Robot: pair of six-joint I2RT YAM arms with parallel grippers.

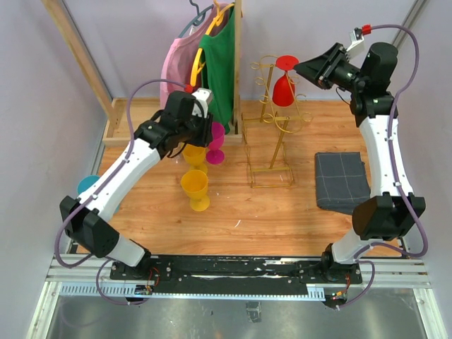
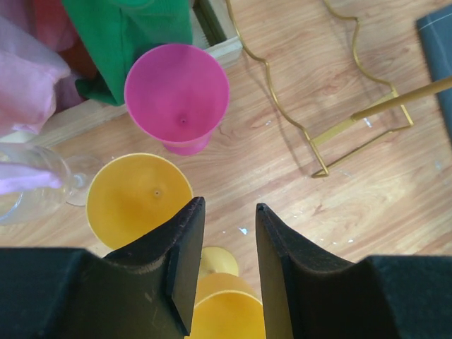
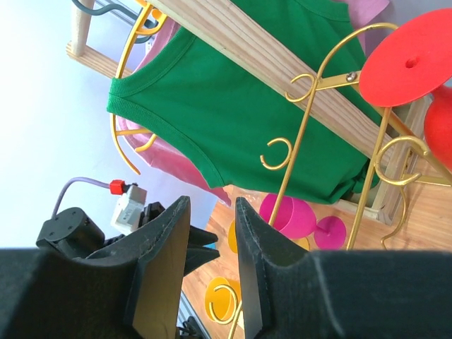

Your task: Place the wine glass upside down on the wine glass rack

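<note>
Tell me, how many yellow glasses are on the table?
2. The nearer yellow glass stands closest to the arms; the farther yellow glass is just behind it, beside the pink glass, below the left end effector. The left arm may hide others.

Red wine glass (image 1: 284, 85), gold wine glass rack (image 2: 402, 98). Magenta cup (image 2: 176, 92); near cup (image 1: 195, 189) and cup behind it (image 1: 195, 154) both yellow. Green shirt (image 1: 219, 60), pink top (image 1: 178, 60). Cloth (image 1: 341, 182): dark grey, faint pale grid. Table (image 1: 233, 215): light-brown wood grain.
</note>
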